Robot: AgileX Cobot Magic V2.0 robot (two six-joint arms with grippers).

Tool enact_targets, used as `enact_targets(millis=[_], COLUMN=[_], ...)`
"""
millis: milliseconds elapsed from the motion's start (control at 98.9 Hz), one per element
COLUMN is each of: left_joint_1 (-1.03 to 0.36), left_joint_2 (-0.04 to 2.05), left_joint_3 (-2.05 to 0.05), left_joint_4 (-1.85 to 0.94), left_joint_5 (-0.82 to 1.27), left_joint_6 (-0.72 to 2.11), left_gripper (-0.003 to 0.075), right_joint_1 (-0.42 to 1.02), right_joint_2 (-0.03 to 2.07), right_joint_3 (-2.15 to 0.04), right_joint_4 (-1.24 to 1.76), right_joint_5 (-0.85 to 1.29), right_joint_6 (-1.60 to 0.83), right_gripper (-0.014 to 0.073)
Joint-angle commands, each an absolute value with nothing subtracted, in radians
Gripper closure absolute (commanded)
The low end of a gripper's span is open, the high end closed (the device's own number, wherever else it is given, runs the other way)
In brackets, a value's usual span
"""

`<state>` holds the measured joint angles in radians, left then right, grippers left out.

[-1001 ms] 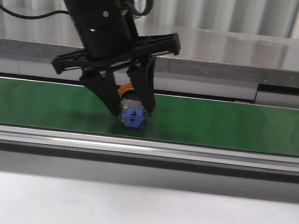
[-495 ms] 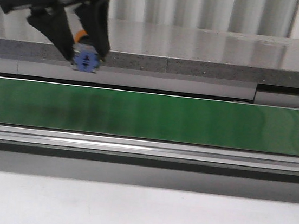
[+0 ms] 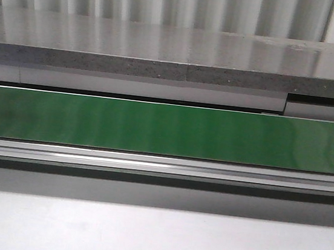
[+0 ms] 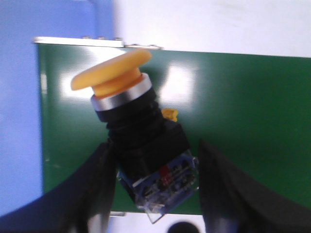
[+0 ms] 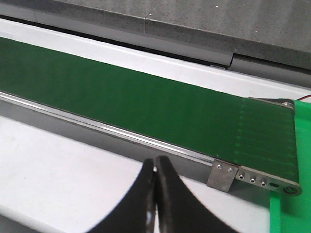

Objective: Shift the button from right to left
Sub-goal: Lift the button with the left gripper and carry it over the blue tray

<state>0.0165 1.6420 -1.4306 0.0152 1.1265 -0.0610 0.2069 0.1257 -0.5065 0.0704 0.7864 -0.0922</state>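
In the left wrist view my left gripper (image 4: 155,145) is shut on the button (image 4: 141,131). The button has a yellow-orange mushroom cap (image 4: 111,73), a black collar and a blue-and-clear contact block (image 4: 167,180). It hangs tilted above the end of the green belt (image 4: 243,97). My right gripper (image 5: 156,165) is shut and empty over the white table, in front of the belt (image 5: 121,92). The front view shows only the bare belt (image 3: 166,128); neither gripper nor the button appears there.
A blue surface (image 4: 19,97) lies beyond the belt's end in the left wrist view. A grey ledge (image 3: 173,71) runs behind the belt. A metal bracket (image 5: 222,175) and roller mark the belt's other end. White tabletop (image 3: 153,239) lies in front.
My left gripper lifted the button off the belt and carried it up and to the left, out of the front view. The belt in the front view now stands bare.
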Motion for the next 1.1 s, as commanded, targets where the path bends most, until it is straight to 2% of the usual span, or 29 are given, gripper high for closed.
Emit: enact_targets(millis=[0,273,778,879,1001,1091], left_joint_1=[0.093,0.263,0.383,0.391,0.391,0.391], left_joint_2=[1.600,1.679,1.893,1.909,1.911,1.911], left_joint_3=[-1.456,-1.456,-1.456,-1.456,-1.456,-1.456], left_joint_4=[0.014,0.008,0.053,0.051,0.057,0.059], left_joint_5=[1.116,1.125,1.099,1.085,1.056,1.043], left_joint_6=[-0.028,-0.006,0.014,0.014,0.021,0.021], left_gripper=[0.0671,0.0671,0.0655,0.0546,0.0295,0.0190], right_joint_1=[0.207,0.207,0.207,0.207,0.207,0.207], right_joint_2=[0.137,0.137,0.137,0.137,0.137,0.137], right_joint_3=[-0.529,-0.529,-0.529,-0.529,-0.529,-0.529], right_joint_4=[0.076,0.076,0.076,0.076,0.076,0.076], right_joint_5=[0.713,0.713,0.713,0.713,0.713,0.713], right_joint_6=[-0.098,-0.098,-0.098,-0.098,-0.098,-0.098], right_gripper=[0.0660,0.0660,0.0660,0.0660,0.0660,0.0660])
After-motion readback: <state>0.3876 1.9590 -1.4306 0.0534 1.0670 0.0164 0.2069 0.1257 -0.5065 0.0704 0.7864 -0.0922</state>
